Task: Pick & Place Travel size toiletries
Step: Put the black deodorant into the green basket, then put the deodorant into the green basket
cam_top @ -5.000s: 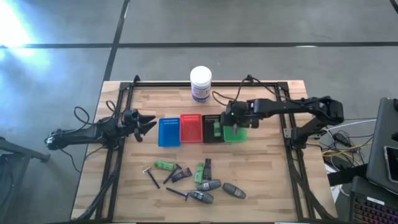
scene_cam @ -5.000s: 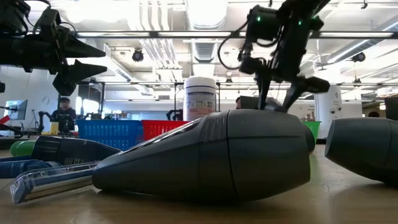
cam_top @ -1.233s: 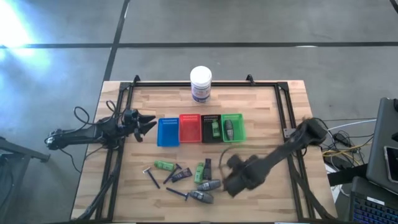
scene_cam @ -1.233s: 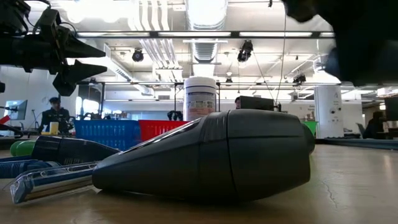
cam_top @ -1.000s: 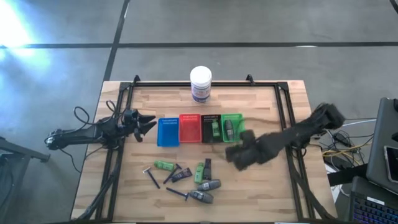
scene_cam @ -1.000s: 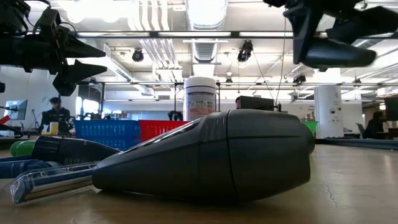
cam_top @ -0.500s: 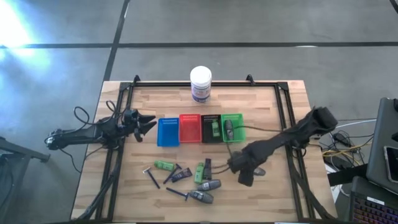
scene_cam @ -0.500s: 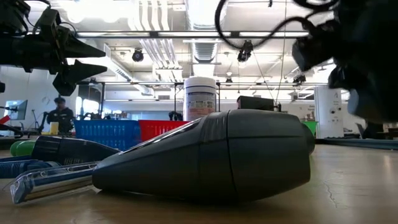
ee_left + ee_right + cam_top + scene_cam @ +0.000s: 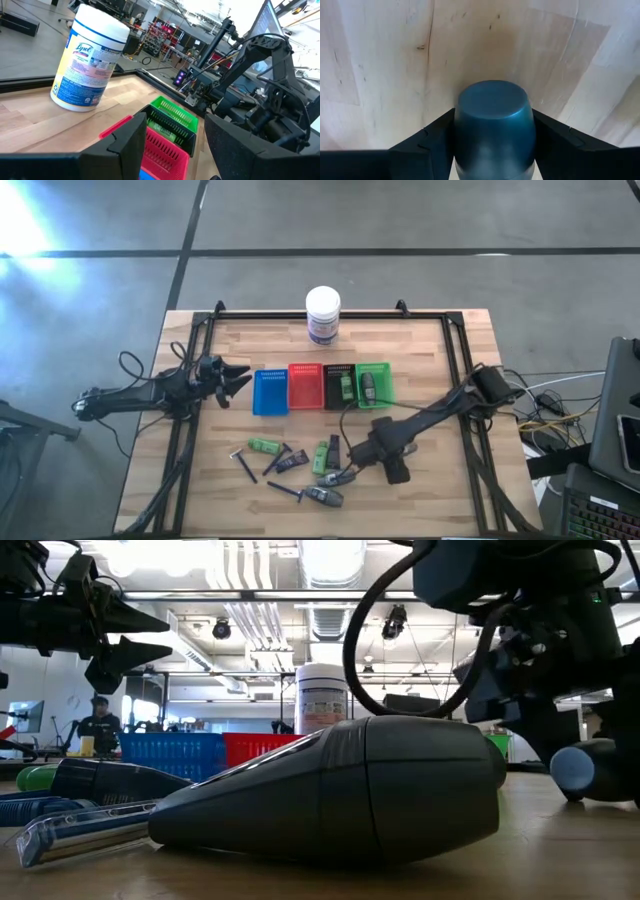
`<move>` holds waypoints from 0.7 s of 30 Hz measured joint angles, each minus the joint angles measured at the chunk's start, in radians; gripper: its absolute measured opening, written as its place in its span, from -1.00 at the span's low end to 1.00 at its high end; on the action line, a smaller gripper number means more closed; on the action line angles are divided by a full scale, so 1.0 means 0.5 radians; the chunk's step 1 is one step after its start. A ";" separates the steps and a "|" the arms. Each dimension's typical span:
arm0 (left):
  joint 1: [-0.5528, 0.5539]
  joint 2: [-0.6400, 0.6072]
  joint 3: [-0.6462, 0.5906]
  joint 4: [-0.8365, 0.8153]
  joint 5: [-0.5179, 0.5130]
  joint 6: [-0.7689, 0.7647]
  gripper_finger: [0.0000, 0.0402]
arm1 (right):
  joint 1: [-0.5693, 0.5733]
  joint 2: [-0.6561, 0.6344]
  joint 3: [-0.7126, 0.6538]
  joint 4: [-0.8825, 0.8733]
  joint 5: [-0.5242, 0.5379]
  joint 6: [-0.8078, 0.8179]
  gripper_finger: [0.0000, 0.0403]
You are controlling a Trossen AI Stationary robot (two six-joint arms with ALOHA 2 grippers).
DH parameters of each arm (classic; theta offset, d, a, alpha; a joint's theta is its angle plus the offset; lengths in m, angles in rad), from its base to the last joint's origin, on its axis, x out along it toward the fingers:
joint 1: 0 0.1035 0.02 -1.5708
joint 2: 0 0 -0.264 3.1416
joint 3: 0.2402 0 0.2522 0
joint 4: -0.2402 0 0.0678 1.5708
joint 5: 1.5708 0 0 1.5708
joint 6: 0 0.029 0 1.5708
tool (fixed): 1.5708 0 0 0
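Note:
My right gripper [image 9: 396, 473] is low over the table, right of the loose toiletries, and is shut on a grey mini bottle [image 9: 493, 127] that also shows in the low view [image 9: 590, 770]. Two more grey bottles [image 9: 338, 476] [image 9: 322, 496], green tubes [image 9: 264, 446], dark tubes [image 9: 292, 462] and razors [image 9: 243, 463] lie flat on the wood. Another grey bottle lies in the green tray [image 9: 374, 384], and a green tube lies in the black tray [image 9: 340, 386]. My left gripper [image 9: 235, 377] hangs open above the table's left side, touching nothing. My right gripper has the grey mini bottle pinched between its two fingers [image 9: 420, 150], which lie along the bottle's sides. The bottle's rounded end [image 9: 492, 100] sticks out past the fingertips. The fingers point almost straight down. I cannot tell whether the bottle touches the wood.
A blue tray [image 9: 271, 391] and a red tray [image 9: 305, 386] stand in the row with the black and green ones. A large white jar [image 9: 323, 314] stands at the far edge. A black frame rail [image 9: 463, 395] runs along the table's right side. Bare wood lies near the right corner.
My right arm has swung from high beside the green tray toward the table's near edge and come down. Its gripper now sits low over the wood, right of the loose bottles. The left arm has kept still.

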 joint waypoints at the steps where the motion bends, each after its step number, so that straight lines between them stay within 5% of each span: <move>1: 0.000 0.000 0.000 0.000 0.000 0.000 0.03 | 0.003 0.007 0.008 -0.005 0.010 -0.001 0.05; 7: 0.000 0.000 0.000 0.000 0.000 0.000 0.03 | 0.066 -0.077 0.079 0.019 0.213 0.041 0.19; 13: 0.000 0.001 0.000 0.000 0.000 0.000 0.03 | 0.180 -0.237 0.169 -0.037 0.260 0.413 0.43; 17: 0.000 0.001 0.001 0.000 0.000 0.000 0.03 | 0.219 -0.321 0.221 -0.157 0.250 1.268 0.56; 21: 0.000 0.000 0.000 0.000 0.000 0.000 0.03 | 0.194 -0.397 0.189 -0.208 0.090 2.723 0.62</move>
